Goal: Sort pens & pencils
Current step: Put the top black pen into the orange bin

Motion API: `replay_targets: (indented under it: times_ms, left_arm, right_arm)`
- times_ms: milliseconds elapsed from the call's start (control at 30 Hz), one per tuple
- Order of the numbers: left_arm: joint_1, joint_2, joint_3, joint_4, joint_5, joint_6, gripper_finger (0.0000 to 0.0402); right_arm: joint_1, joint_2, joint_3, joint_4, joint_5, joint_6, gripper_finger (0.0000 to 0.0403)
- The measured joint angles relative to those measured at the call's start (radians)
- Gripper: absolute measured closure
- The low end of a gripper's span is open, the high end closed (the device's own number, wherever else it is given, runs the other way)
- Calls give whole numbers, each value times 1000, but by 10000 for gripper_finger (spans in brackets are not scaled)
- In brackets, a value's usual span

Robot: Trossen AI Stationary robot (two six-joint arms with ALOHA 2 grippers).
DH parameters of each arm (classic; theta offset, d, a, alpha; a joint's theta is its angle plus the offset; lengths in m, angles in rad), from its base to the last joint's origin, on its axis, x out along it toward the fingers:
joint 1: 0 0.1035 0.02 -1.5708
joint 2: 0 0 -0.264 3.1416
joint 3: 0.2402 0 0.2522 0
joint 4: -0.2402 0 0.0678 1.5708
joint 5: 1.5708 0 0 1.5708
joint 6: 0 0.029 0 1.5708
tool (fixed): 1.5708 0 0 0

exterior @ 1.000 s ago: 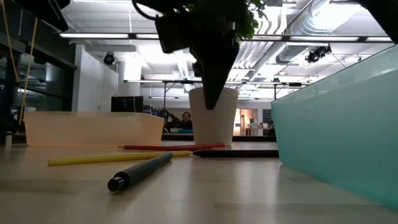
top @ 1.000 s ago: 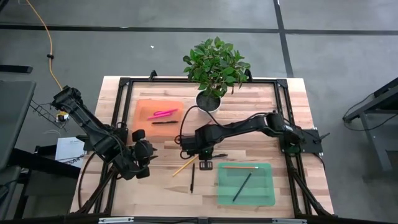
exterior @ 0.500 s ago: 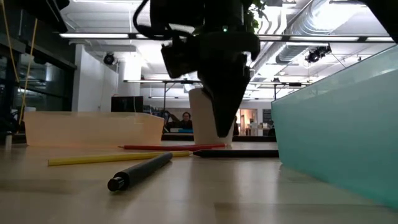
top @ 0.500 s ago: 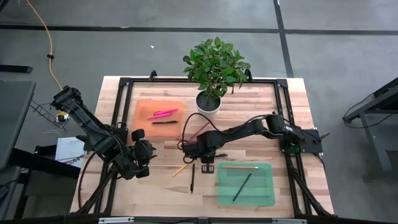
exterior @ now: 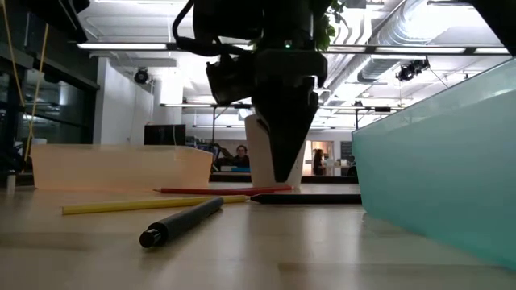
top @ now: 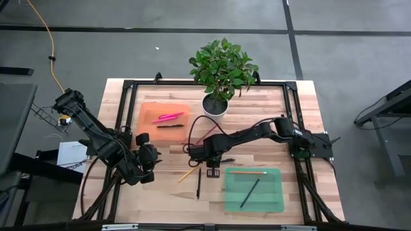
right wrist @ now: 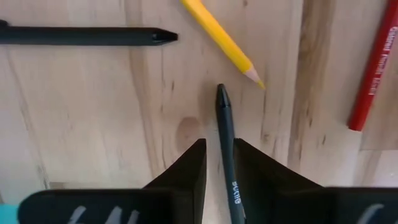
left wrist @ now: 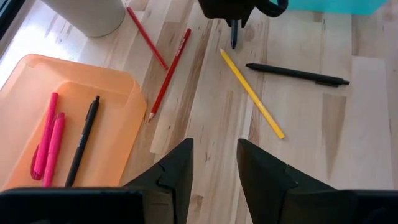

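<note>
My right gripper (top: 207, 157) is at mid-table, pointing down, open by a narrow gap. Its fingers (right wrist: 193, 163) stand on either side of a black pen, which lies flat on the wood (exterior: 314, 197). Beside it lie a yellow pencil (right wrist: 221, 40), two red pencils (left wrist: 169, 73) and a black pen (left wrist: 298, 73). An orange tray (top: 165, 119) holds two pink pens (left wrist: 48, 140) and a black pen (left wrist: 84, 140). A green tray (top: 253, 190) holds a tan pencil and a dark stick. My left gripper (top: 153, 160) waits, open, near the table's left side.
A white pot (top: 215, 104) with a leafy plant stands at the far middle, just beyond the red pencils. A black frame (top: 128, 86) runs around the tabletop. The green tray's wall (exterior: 435, 153) rises close on the right of the right gripper. Bare wood shows between the two trays.
My right gripper has moved down to just over the black pen, and now its fingers stand on either side of that pen. The pens and pencils lie where they were.
</note>
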Motion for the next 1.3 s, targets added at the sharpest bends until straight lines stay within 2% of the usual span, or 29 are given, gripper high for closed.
replay_targets:
  times_ms: [200,433,667,1067,1300]
  left_arm:
    - [0,0,0,-3,0,0,289]
    - [0,0,0,-17,0,0,289]
    - [0,0,0,-17,-4,-1,289]
    - [0,0,0,-17,-12,-4,289]
    - [0,0,0,-17,-13,-4,289]
  right_arm:
    - [-7,0,0,-2,8,-28,314]
    - [-18,-1,-70,16,-19,-27,313]
    - [-14,-1,-85,26,-14,-29,313]
    - [-17,-1,-85,31,35,-26,314]
    - [-17,-1,-85,31,52,-25,327]
